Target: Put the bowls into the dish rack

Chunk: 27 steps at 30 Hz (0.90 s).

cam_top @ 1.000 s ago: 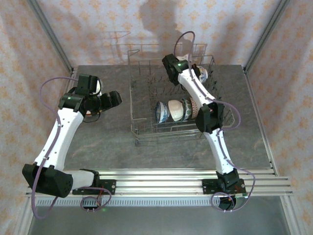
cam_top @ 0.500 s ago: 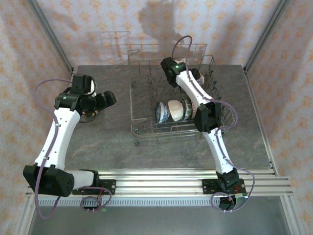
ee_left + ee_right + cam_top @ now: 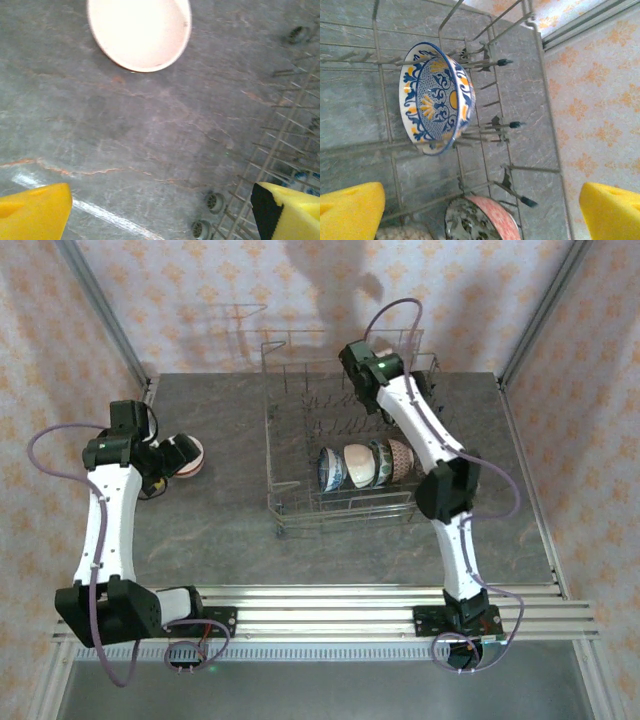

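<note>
Top external view shows what has just changed. A second ago the right end effector (image 3: 362,362) sat low over the upper right part of the dish rack (image 3: 345,506). It has since moved only a little.

Its own wrist camera shows the change. The right end effector (image 3: 480,212) has spread wide, with its yellow fingers out at the lower corners of the frame and nothing between them. The blue-and-yellow patterned bowl (image 3: 437,97) stands on edge among the tines (image 3: 492,125), left of centre in the upper half of that frame and apart from both fingers. I judge that bowl to be released and loaded. A pink-rimmed bowl (image 3: 480,220) sits at the bottom centre, also in the rack.

In the top view a row of four bowls (image 3: 360,465) stands on edge in the middle of the rack.

The left arm has meanwhile swung toward the left edge of the top view. The left end effector (image 3: 168,455) is now just beside a pale bowl (image 3: 190,455) on the table (image 3: 220,525). In the left wrist view its fingers are spread wide and hold nothing. The pale bowl (image 3: 140,30) lies at the top centre of that frame, clear of the fingers.

That bowl looks like the next pickup.
</note>
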Motion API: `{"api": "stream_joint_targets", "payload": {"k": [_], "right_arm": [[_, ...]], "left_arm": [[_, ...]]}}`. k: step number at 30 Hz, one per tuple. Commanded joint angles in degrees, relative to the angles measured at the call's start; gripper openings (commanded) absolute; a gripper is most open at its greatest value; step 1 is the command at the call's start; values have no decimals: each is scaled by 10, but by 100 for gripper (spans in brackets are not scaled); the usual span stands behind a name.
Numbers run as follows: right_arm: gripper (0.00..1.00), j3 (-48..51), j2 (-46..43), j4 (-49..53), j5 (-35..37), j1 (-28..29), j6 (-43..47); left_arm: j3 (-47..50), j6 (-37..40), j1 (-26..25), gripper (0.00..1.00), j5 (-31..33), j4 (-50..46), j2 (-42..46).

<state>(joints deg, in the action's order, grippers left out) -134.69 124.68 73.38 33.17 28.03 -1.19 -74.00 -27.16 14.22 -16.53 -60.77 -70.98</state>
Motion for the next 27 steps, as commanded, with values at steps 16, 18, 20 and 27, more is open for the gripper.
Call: {"api": "stream_joint_targets", "payload": {"k": [16,18,20,27], "right_arm": [[97,478,-431,-181,-173,49,-116],[95,503,-443,-194,-184,49,-120],[91,516,-444,-201,-198,49,-125],[81,517,-420,-202,-230,49,-132]], "left_arm": [[-127,37,35,88,86,1,-282],[-151,42,40,85,81,-5,-314],[-173,46,48,83,70,-9,-341],[-208,41,68,79,57,-15,-403]]}}
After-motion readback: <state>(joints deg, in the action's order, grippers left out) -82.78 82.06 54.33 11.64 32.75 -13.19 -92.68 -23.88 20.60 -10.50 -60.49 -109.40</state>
